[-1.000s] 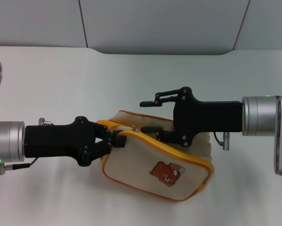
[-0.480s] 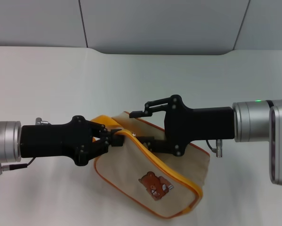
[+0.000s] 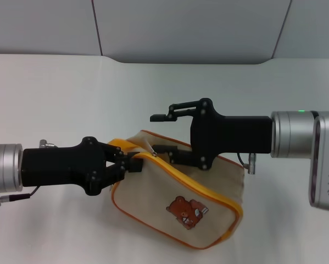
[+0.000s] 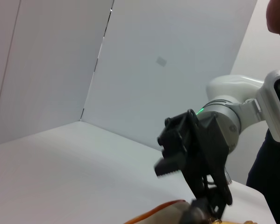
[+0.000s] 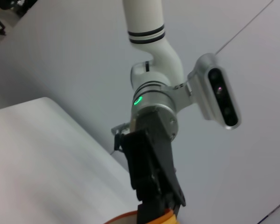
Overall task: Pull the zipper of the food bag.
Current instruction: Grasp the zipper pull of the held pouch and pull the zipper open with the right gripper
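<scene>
While your left gripper [image 3: 132, 164] is clenched on the left end of the food bag [image 3: 180, 206], by the orange handle [image 3: 122, 145], your right gripper [image 3: 159, 133] reaches across the bag's top with its fingers spread, the lower one lying along the zipper [image 3: 194, 179]. You'll find the silver pull tab [image 3: 154, 151] just beyond that fingertip. Under the bag lies the white table [image 3: 71, 99]; a grey wall [image 3: 186, 27] stands behind.

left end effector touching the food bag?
Touching. Head view: the left end effector is clamped on the food bag at its orange-trimmed end, no gap visible.
</scene>
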